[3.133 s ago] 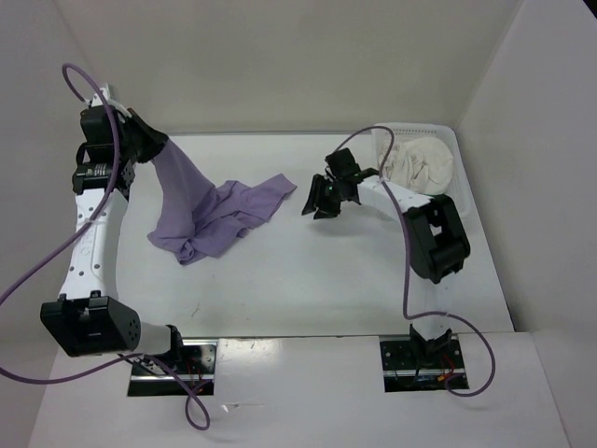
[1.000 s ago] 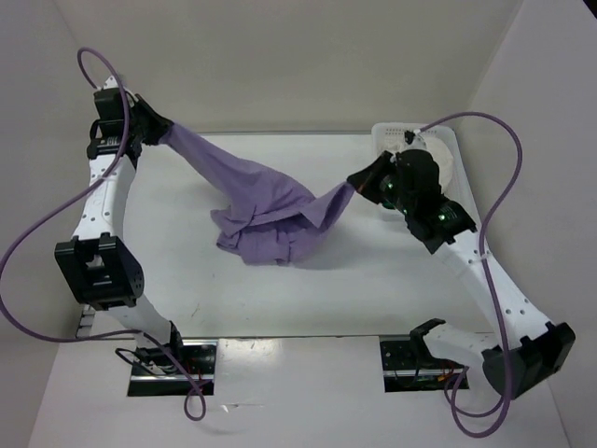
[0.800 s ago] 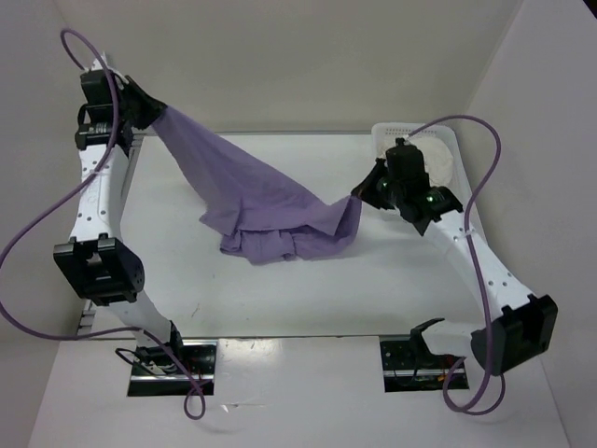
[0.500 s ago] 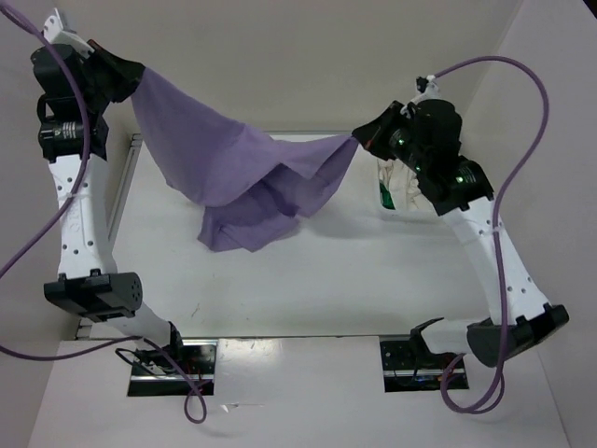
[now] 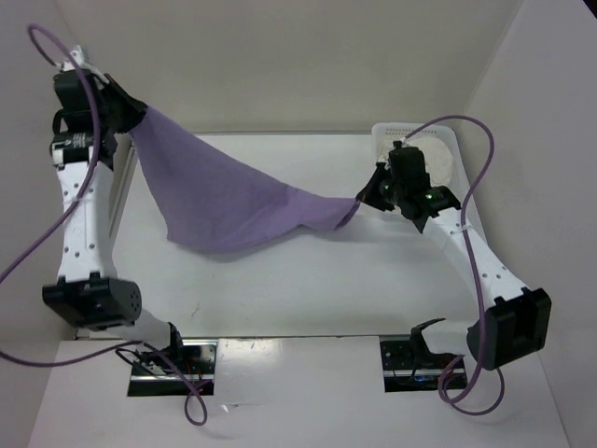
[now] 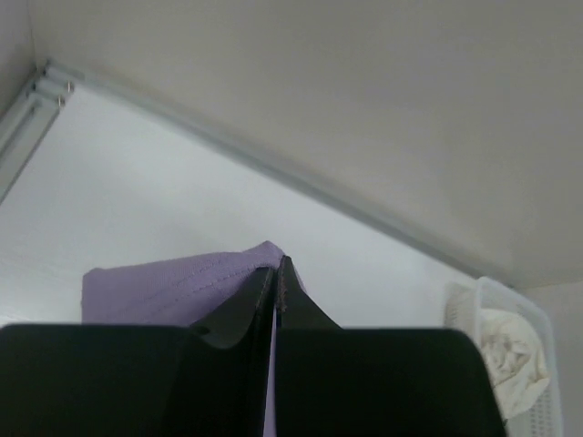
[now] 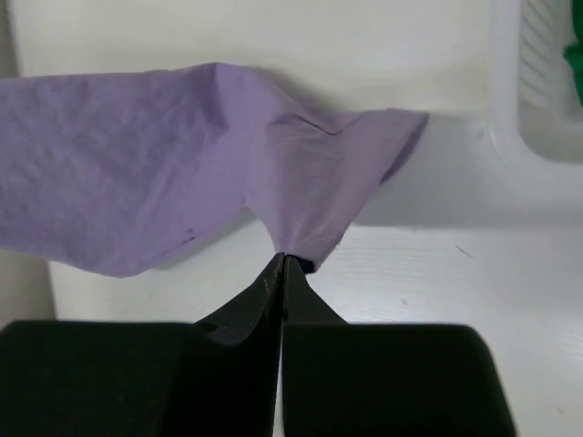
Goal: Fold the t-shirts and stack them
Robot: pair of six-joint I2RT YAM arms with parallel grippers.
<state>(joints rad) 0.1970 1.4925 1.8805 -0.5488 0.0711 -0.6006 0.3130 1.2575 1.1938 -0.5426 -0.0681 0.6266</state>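
The lavender t-shirt hangs stretched in the air between both arms, sagging toward the table in the middle. My left gripper, raised high at the far left, is shut on one corner. My right gripper, lower at the right, is shut on the opposite corner; the cloth fans out from its fingertips. A cream white t-shirt lies bunched in the basket; the same shirt shows in the left wrist view. A bit of green cloth peeks from the basket.
A white mesh basket stands at the table's back right corner, just behind my right gripper. White walls close in the table at the back and on both sides. Purple cables loop off both arms.
Both grippers have risen and spread apart with the purple shirt; its bunched lower part has opened into a flat hanging sheet. The right gripper rose higher, away from the table.
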